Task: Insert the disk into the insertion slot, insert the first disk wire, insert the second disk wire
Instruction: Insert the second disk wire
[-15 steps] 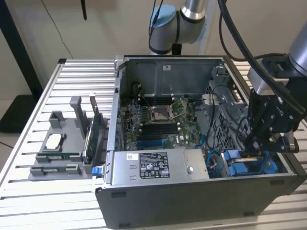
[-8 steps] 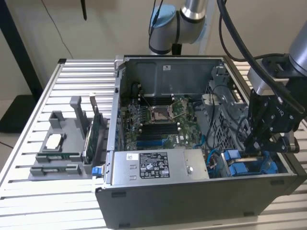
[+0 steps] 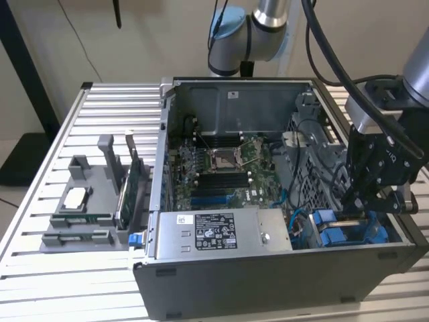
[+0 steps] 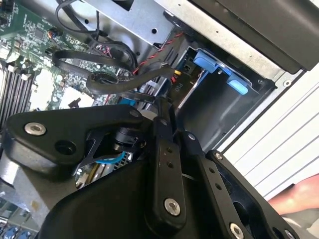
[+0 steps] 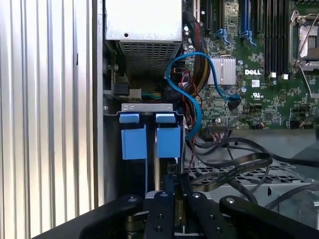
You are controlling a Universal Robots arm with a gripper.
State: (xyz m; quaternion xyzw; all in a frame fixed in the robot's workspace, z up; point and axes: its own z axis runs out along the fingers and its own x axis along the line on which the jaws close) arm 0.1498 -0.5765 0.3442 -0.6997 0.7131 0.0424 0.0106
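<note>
A: Two blue-handled carriers sit side by side in the front corner of the computer case (image 3: 281, 282), at the exterior view's right. The gripper (image 3: 365, 201) hangs just above them. Whether the pincer is clenched or released cannot be told.

B: Surroundings?

A: The power supply (image 3: 208, 231) lies beside that corner, with the motherboard (image 3: 221, 168) behind it. A parts tray (image 3: 80, 215) stands right beside the case at the exterior view's left.

B: Second wrist view?

A: The gripper (image 4: 167, 107) points at a black cable loop (image 4: 99, 79) just beside one blue handle. The grip state is again unreadable.

B: First wrist view?

A: The disk (image 5: 168, 139), judged to be the carrier in line with the gripper (image 5: 174, 181), appears seated in the insertion slot (image 5: 147, 107). The second carrier (image 5: 133, 139) is touching it or nearly so. Judgement: the disk step looks done and a wire step is in hand.

B: Requirements?

A: Probably fine alignment with the connector. The blue cable (image 5: 192, 94) and the black ribbon cable (image 5: 234, 167) crowd the bay and may snag.
</note>
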